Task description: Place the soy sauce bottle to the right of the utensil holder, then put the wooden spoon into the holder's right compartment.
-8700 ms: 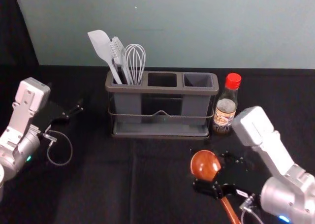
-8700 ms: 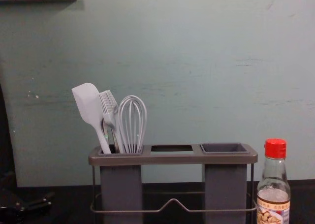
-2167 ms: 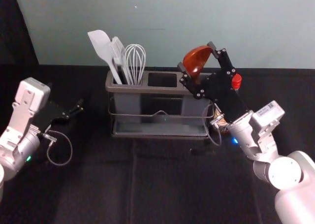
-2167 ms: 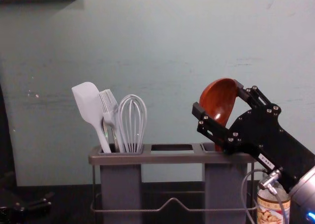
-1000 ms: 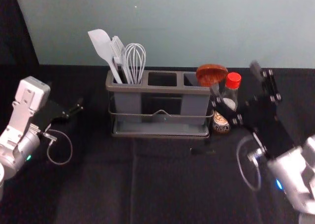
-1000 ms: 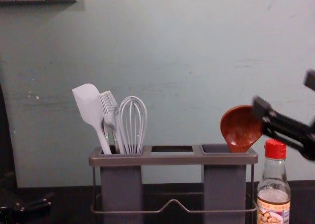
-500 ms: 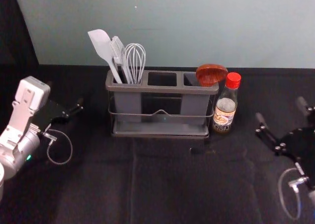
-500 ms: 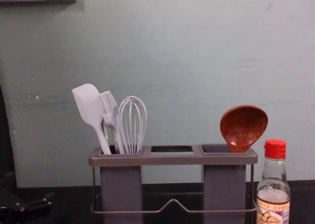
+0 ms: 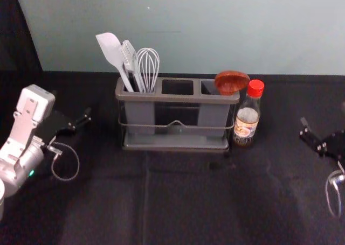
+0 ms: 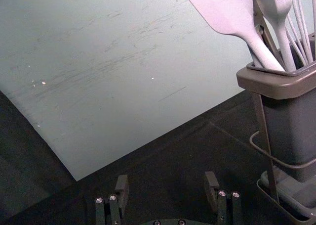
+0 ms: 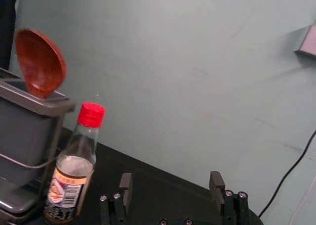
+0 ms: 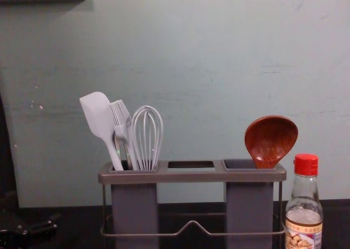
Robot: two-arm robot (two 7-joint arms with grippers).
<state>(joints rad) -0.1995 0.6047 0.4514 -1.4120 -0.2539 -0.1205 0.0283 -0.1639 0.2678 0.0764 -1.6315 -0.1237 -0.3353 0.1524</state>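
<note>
The wooden spoon [image 9: 232,82] stands bowl-up in the right compartment of the grey utensil holder [image 9: 178,98], its handle hidden inside. Just right of the holder, the red-capped soy sauce bottle [image 9: 247,116] is upright on the table. At the right edge of the head view is my right gripper [image 9: 326,118], away from both; in its wrist view the right gripper [image 11: 171,188] is open and holds nothing. My left gripper [image 9: 86,120] stays parked left of the holder; the left wrist view has this left gripper [image 10: 167,188] open and empty.
A white spatula [image 9: 111,52], a brush and a whisk [image 9: 147,67] stand in the holder's left compartment. Behind the black-covered table [image 9: 178,202] rises a pale green wall [image 12: 191,52]. A dark cable [image 11: 289,172] runs at the right.
My right gripper has released the spoon in the right compartment and withdrawn rightward to the head view's edge. The spoon, earlier held over the holder, stands by itself. The bottle stays put.
</note>
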